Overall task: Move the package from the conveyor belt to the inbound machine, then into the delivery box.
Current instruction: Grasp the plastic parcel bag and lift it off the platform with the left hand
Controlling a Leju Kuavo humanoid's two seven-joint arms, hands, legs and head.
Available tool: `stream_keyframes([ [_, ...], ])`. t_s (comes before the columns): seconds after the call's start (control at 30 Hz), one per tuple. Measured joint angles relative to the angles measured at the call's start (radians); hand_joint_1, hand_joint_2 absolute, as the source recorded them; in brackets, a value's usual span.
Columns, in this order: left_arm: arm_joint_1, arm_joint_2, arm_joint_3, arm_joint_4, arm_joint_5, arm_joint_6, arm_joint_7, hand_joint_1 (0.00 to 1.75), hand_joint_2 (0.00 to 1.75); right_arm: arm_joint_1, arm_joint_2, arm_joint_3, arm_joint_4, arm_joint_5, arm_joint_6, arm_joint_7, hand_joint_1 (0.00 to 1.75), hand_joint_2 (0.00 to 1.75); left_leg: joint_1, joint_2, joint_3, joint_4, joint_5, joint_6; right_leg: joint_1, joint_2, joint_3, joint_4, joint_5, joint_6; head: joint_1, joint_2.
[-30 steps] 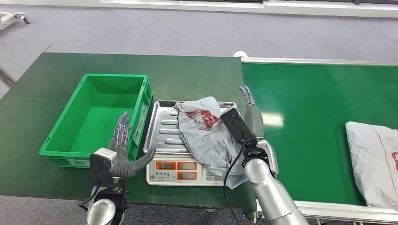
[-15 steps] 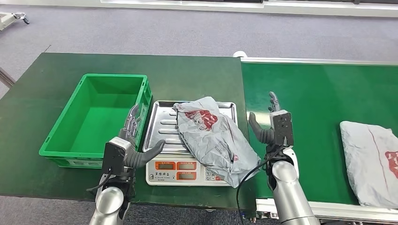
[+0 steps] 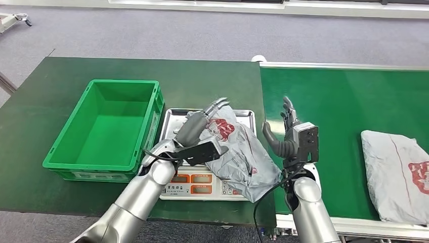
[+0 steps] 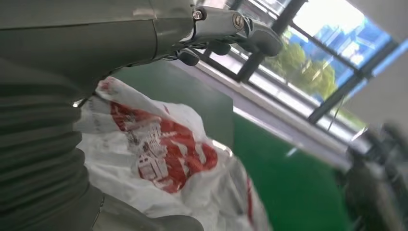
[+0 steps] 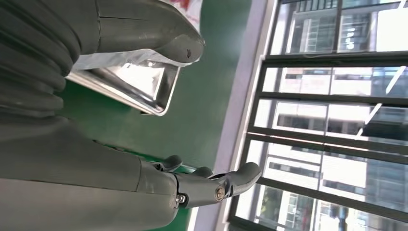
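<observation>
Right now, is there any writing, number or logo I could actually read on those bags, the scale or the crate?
No text can be read.
Grey package on the scale: a red printed logo, too blurred to read, also in the left wrist view.
Scale: orange display panels and small buttons, figures too small to read.
Second package on the conveyor belt: a red mark, unreadable.
Green box: a pale label on its front wall, illegible.

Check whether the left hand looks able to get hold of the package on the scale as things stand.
Probably yes. The left hand is open and already reaches over the grey package on the scale's tray, nothing between them. The right hand stands aside over the conveyor belt.
</observation>
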Motion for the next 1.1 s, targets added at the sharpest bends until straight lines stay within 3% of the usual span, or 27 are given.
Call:
stream_keyframes([
  [0.17, -0.136, 0.005, -0.096, 0.202, -0.083, -0.027, -0.026, 0.00, 1.75, 0.012, -0.006, 0.017, -0.042, -0.005, -0.003, 0.001, 0.00, 1.75, 0.000, 0.000, 0.000, 0.000, 0.000, 0.000, 0.000, 0.000, 0.000, 0.000, 0.000, 0.000, 0.000, 0.000],
  [0.33, -0.225, 0.014, -0.184, 0.321, -0.141, -0.116, -0.065, 0.00, 1.75, 0.030, -0.015, 0.024, -0.074, -0.027, 0.005, -0.003, 0.00, 1.75, 0.000, 0.000, -0.001, 0.000, 0.000, 0.000, 0.000, 0.000, 0.000, 0.000, 0.000, 0.000, 0.000, 0.000],
  [0.73, -0.285, 0.026, -0.248, 0.405, -0.144, -0.136, -0.075, 0.00, 1.75, 0.048, -0.027, 0.026, -0.103, -0.032, 0.008, -0.004, 0.00, 1.75, 0.000, 0.000, -0.001, 0.000, 0.001, 0.000, 0.000, 0.000, 0.000, 0.000, 0.000, 0.000, 0.000, 0.000],
  [0.87, -0.309, 0.036, -0.273, 0.423, -0.144, -0.256, -0.098, 0.00, 1.75, 0.051, -0.030, 0.027, -0.112, -0.047, 0.008, -0.006, 0.00, 1.75, 0.000, 0.000, -0.001, 0.000, 0.001, 0.000, 0.000, 0.000, 0.000, 0.000, 0.000, 0.000, 0.000, 0.000],
  [0.9, -0.319, 0.044, -0.285, 0.428, -0.145, -0.317, -0.108, 0.07, 1.75, 0.053, -0.031, 0.029, -0.117, -0.052, 0.008, -0.007, 0.00, 1.75, 0.000, 0.000, -0.001, 0.000, 0.001, 0.000, 0.000, 0.000, 0.000, 0.000, 0.000, 0.000, 0.000, 0.000],
  [1.03, -0.364, 0.097, -0.351, 0.436, -0.157, -0.521, -0.139, 1.70, 1.75, 0.062, -0.036, 0.032, -0.140, -0.073, 0.011, -0.010, 0.00, 1.75, 0.001, 0.000, 0.000, 0.000, 0.001, 0.000, 0.000, 0.000, 0.000, 0.001, 0.000, 0.000, 0.000, 0.000],
  [1.1, -0.385, 0.128, -0.391, 0.431, -0.162, -0.557, -0.154, 1.75, 1.75, 0.065, -0.038, 0.035, -0.148, -0.079, 0.017, -0.010, 0.00, 1.75, 0.001, 0.000, 0.000, -0.001, 0.001, 0.000, 0.001, 0.000, 0.001, 0.001, 0.000, 0.000, 0.000, 0.000],
])
